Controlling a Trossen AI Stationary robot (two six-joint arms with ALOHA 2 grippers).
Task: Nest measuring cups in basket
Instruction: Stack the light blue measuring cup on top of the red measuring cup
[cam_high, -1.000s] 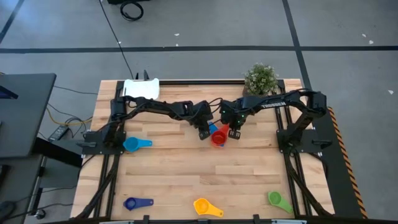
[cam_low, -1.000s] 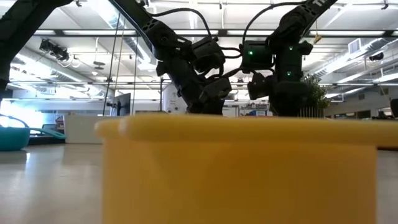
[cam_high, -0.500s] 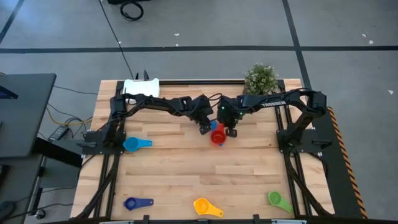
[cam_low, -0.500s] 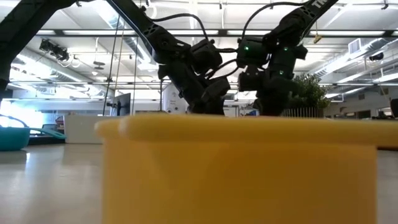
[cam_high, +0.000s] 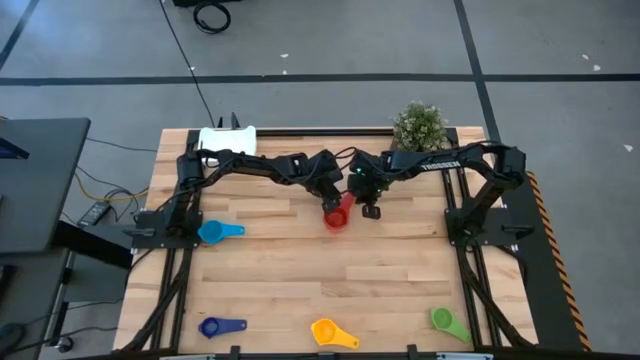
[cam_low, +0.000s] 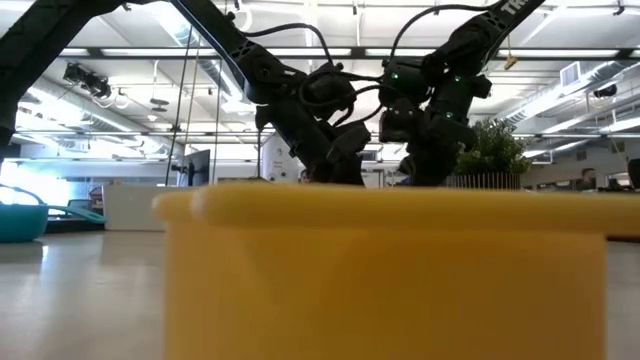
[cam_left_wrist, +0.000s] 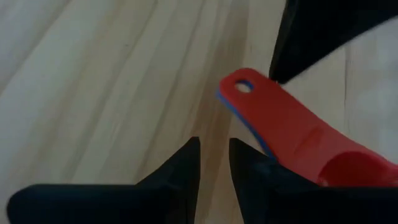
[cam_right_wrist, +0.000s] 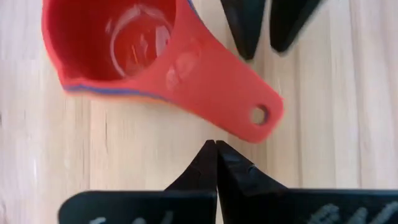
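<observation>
The wooden surface (cam_high: 300, 270) carries everything, with the two dark arms reaching in from either side to meet near its far middle. A white basket (cam_high: 226, 140) sits at the far left corner, well apart from the cups, and a potted plant (cam_high: 419, 127) stands at the far right.

The left gripper (cam_high: 327, 197) hovers just beside a stack of nested cups; in the left wrist view its jaws stand slightly parted, gripping nothing, with the red handle lying just ahead of them. The right gripper (cam_high: 368, 208) sits close on the other side of the same stack, its jaws pressed fully together and empty, their tips just short of the handle's end.

The red cup (cam_high: 334, 215) tops that stack; in the right wrist view, blue and orange rims peek out beneath its bowl (cam_right_wrist: 118, 46).

Four cups lie singly: a light blue cup (cam_high: 214, 232) toward the left side, and along the near edge a dark blue cup (cam_high: 218, 326), a yellow cup (cam_high: 329, 332) and a green cup (cam_high: 447, 321).
</observation>
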